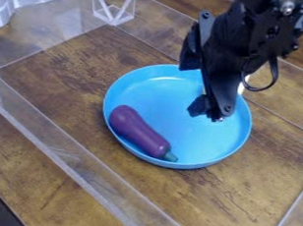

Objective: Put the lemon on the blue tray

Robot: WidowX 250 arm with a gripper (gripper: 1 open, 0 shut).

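Eggplant (141,132) blocks blue tray's (143,85) left side — centre free, hand (210,106) over right.
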